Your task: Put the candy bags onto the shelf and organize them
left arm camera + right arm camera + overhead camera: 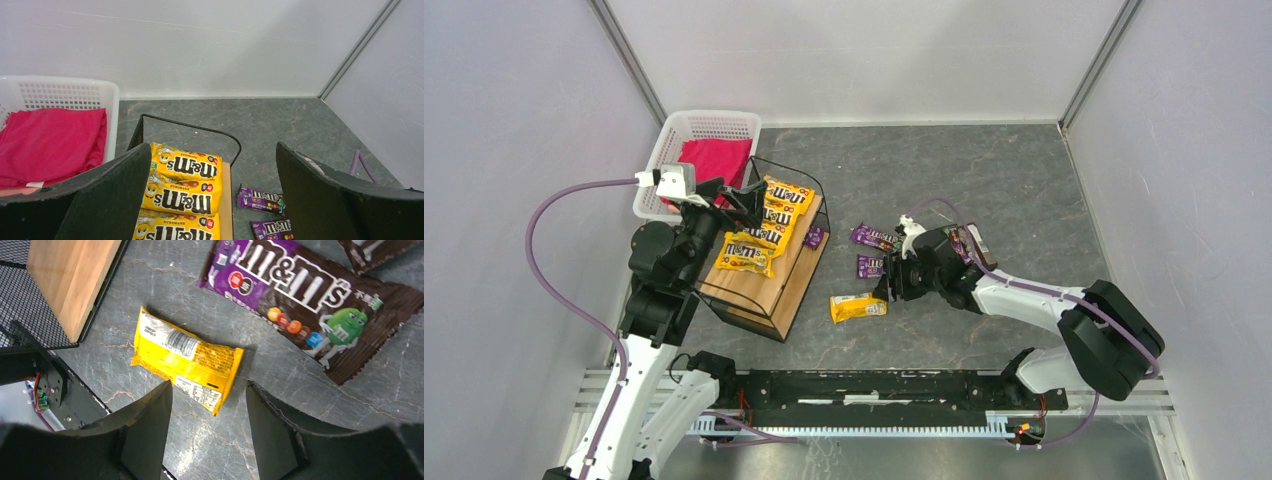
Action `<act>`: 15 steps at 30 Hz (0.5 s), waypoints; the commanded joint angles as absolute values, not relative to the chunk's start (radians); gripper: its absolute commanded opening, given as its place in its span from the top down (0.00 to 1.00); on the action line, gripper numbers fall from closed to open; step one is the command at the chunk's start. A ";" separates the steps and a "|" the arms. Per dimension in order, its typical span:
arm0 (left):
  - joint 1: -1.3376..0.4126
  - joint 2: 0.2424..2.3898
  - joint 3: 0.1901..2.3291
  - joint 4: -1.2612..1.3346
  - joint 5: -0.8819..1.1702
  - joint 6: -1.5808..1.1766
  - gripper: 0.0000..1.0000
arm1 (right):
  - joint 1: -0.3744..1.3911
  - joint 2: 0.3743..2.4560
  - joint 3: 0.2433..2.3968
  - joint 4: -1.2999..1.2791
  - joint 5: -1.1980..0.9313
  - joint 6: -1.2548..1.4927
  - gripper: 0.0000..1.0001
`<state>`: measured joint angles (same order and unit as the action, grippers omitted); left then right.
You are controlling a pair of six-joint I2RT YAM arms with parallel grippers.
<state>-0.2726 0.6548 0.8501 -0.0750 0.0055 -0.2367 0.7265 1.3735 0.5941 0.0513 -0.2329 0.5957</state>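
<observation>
The shelf (774, 290) stands left of centre, and three yellow candy bags (746, 252) lie in a row on its top plank (226, 200). My left gripper (746, 202) hovers open over the back of that row (185, 167), holding nothing. One yellow bag (858, 306) lies label-down on the floor, right of the shelf. My right gripper (892, 285) is open just beyond that bag's right end (186, 359), its fingers empty and apart from it. Two purple bags (874, 237) (871, 266) and brown ones (964, 242) lie on the floor around the right arm.
A white perforated basket (664, 150) holding a pink cloth (714, 160) sits behind the shelf at the far left. A small purple packet (814, 237) lies by the shelf's right edge. The black wire frame (20, 315) is close on the right gripper's left.
</observation>
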 commanded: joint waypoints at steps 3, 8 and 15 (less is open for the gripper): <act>-0.278 0.654 0.879 -0.058 0.021 -0.229 0.00 | 0.686 1.435 0.565 0.149 -0.357 0.678 0.40; -0.277 0.649 0.879 -0.060 0.019 -0.227 0.00 | 0.679 1.481 0.552 0.193 -0.401 0.692 0.41; -0.278 0.647 0.882 -0.062 0.021 -0.228 0.00 | 0.676 1.546 0.538 0.280 -0.479 0.705 0.53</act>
<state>-0.2726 0.6537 0.8501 -0.0750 0.0067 -0.2371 0.6838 1.5169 0.5552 0.1841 -0.4183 0.6849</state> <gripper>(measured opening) 0.996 0.506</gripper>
